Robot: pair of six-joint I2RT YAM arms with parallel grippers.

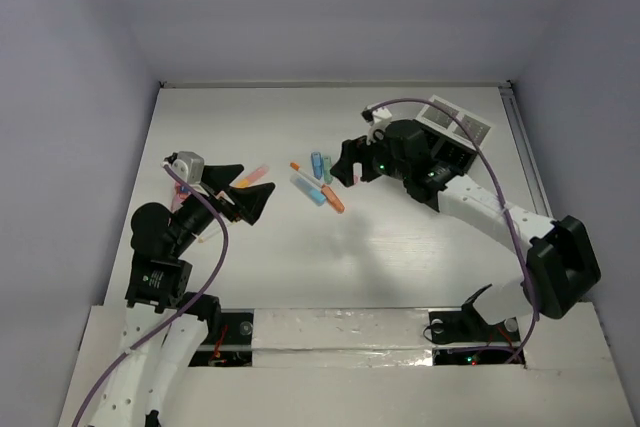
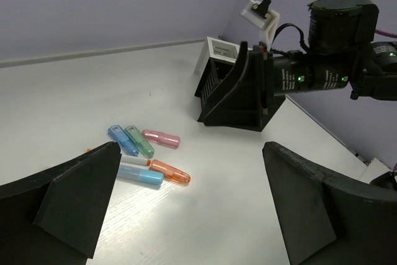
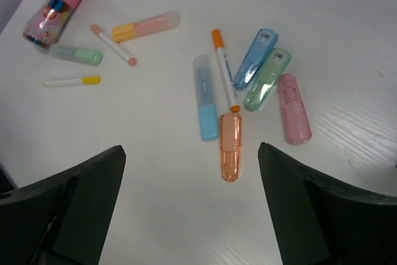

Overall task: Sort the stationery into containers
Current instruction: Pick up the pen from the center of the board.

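Observation:
Several pieces of stationery lie in a cluster mid-table. In the right wrist view they are an orange cylinder, a light blue marker, a white pen with orange ends, and blue, green and pink cylinders. My right gripper hovers open and empty just right of them, the orange cylinder between its fingers. My left gripper is open and empty left of the cluster. The black container with its white tray stands at the back right, partly behind the right arm.
More stationery lies further left: a pink-and-yellow marker, a thin pen, a pale green marker, a white-and-yellow pen and a pink pack. The right gripper's body shows large in the left wrist view.

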